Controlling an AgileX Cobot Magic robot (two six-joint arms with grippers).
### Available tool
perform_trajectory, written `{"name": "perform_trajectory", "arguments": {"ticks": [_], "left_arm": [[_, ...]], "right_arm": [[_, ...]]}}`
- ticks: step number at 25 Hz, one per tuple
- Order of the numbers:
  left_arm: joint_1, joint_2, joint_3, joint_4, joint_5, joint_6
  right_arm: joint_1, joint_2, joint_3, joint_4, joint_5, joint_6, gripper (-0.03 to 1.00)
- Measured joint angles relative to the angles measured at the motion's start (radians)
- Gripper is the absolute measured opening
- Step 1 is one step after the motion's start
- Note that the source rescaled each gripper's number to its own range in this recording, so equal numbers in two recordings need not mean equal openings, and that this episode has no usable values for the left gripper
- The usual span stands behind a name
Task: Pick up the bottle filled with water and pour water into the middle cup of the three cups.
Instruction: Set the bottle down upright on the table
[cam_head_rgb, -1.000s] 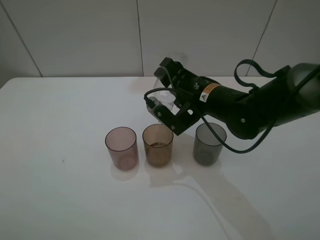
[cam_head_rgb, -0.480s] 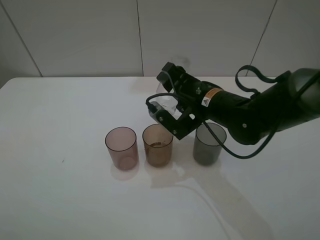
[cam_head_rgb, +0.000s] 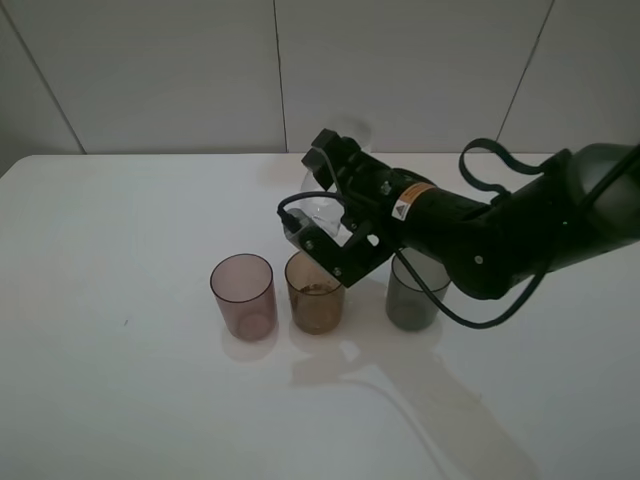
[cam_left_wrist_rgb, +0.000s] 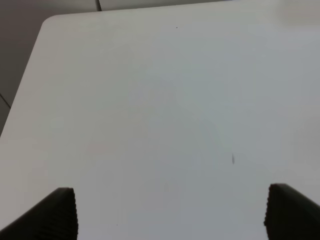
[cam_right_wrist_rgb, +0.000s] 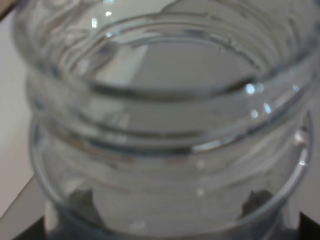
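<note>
Because the pour needs the neck over its target, right gripper is clamped on the bottle, tipped just above the middle cup, between pink tumbler and grey tumbler. Left gripper idle, fingers wide, over bare table.

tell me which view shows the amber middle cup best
The exterior high view: the middle cup shows almost whole, only its back rim covered by the right arm. The left wrist view shows table but no cup; the right wrist view is filled by the bottle, hiding any cup.
</note>
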Motion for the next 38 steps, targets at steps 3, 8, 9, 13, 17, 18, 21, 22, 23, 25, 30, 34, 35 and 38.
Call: {"name": "perform_trajectory", "arguments": {"ticks": [3,8,9,13,17,18,21,22,23,25,30,34,35,38], "left_arm": [[0.000,0.000,0.000,0.000,0.000,0.000],[0.000,0.000,0.000,0.000,0.000,0.000],[0.000,0.000,0.000,0.000,0.000,0.000],[0.000,0.000,0.000,0.000,0.000,0.000],[0.000,0.000,0.000,0.000,0.000,0.000],[0.000,0.000,0.000,0.000,0.000,0.000],[0.000,0.000,0.000,0.000,0.000,0.000],[0.000,0.000,0.000,0.000,0.000,0.000],[0.000,0.000,0.000,0.000,0.000,0.000],[0.000,0.000,0.000,0.000,0.000,0.000],[0.000,0.000,0.000,0.000,0.000,0.000],[0.000,0.000,0.000,0.000,0.000,0.000],[0.000,0.000,0.000,0.000,0.000,0.000],[0.000,0.000,0.000,0.000,0.000,0.000]], "right_arm": [[0.000,0.000,0.000,0.035,0.000,0.050,0.00],[0.000,-0.016,0.001,0.054,0.004,0.169,0.00],[0.000,-0.029,0.001,0.053,0.012,0.202,0.00],[-0.015,-0.103,-0.022,0.032,0.121,0.390,0.00],[-0.080,-0.145,-0.080,-0.079,0.291,0.710,0.00],[-0.101,-0.148,-0.095,-0.127,0.323,0.814,0.00],[-0.165,-0.150,-0.133,-0.268,0.379,1.134,0.00],[-0.189,-0.150,-0.144,-0.322,0.382,1.246,0.00],[-0.212,-0.150,-0.153,-0.376,0.383,1.336,0.00],[-0.257,-0.150,-0.164,-0.475,0.369,1.546,0.00],[-0.365,-0.129,-0.172,-0.631,0.226,2.022,0.00],[-0.409,-0.079,-0.172,-0.638,0.161,2.225,0.00],[-0.410,-0.062,-0.172,-0.621,0.156,2.241,0.00],[-0.411,-0.010,-0.172,-0.538,0.146,2.256,0.00]]}}
